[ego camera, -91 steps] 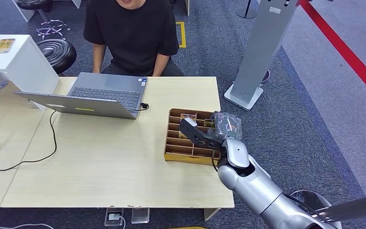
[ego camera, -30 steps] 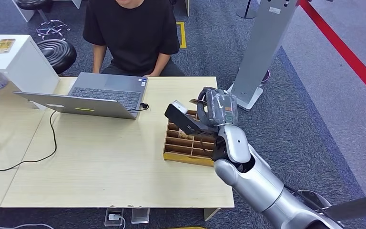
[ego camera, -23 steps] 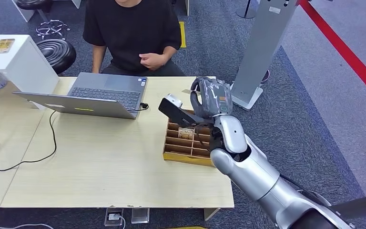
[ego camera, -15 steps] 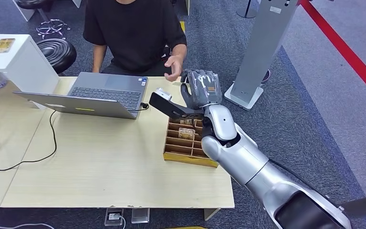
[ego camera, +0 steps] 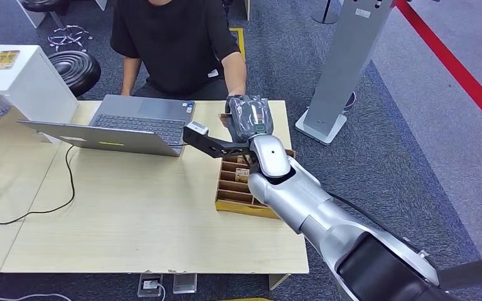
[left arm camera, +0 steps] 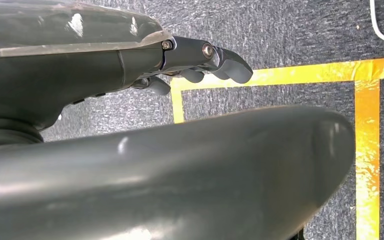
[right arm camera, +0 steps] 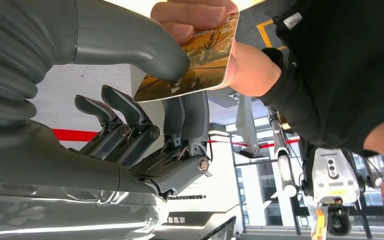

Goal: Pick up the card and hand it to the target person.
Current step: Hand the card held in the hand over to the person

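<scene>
The card, printed in orange and brown, is pinched between the thumb and fingers of my right hand. That hand is raised over the far edge of the table, stretched toward the person in a black shirt seated behind it. The person's hand grips the same card from the other side, fingers on its top edge. My left hand hangs over grey carpet with yellow tape, holding nothing, its fingers slightly bent.
A wooden compartment box with several cards lies under my right forearm. An open laptop stands at the table's far left with a black cable. A grey stand, a black stool and a white cabinet surround the table.
My right hand rose from the box with the card and swung forward and left to the person. The person's hand came out and took hold of the card.
</scene>
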You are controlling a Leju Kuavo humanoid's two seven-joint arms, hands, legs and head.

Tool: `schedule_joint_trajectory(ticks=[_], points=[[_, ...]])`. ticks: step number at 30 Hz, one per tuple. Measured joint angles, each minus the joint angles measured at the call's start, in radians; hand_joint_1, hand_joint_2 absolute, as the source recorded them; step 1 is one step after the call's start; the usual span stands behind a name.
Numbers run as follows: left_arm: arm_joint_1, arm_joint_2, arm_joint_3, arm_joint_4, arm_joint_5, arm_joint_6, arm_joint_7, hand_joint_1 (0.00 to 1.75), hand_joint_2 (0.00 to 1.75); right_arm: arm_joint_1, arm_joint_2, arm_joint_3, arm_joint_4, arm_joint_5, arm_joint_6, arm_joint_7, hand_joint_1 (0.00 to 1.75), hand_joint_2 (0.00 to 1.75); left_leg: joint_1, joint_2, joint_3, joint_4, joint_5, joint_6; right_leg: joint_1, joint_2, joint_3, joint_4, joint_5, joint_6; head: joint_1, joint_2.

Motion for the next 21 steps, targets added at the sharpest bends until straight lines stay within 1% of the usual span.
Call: schedule_joint_trajectory(ticks=[7,11,21], points=[[0.0,0.001,-0.001,0.0,0.002,-0.002,-0.004,0.0,0.0,-0.014,0.016,0.012,0.06,-0.005,-0.011,-0.007,1.75,1.75,0.0,0.0,0.0,0.0,0.0,0.0,0.0,0.0,0.0,0.0,0.0,0.0,0.0,0.0],[0.0,0.001,-0.001,0.0,0.002,-0.006,-0.009,0.0,0.0,-0.022,0.019,0.017,0.081,-0.011,-0.016,-0.01,0.0,1.75,0.0,0.0,0.0,0.0,0.0,0.0,0.0,0.0,0.0,0.0,0.0,0.0,0.0,0.0],[0.0,0.001,-0.012,0.0,0.003,-0.008,-0.014,0.0,0.0,-0.028,0.021,0.034,0.106,-0.023,-0.033,-0.011,0.0,1.75,0.0,0.0,0.0,0.0,0.0,0.0,0.0,0.0,0.0,0.0,0.0,0.0,0.0,0.0]])
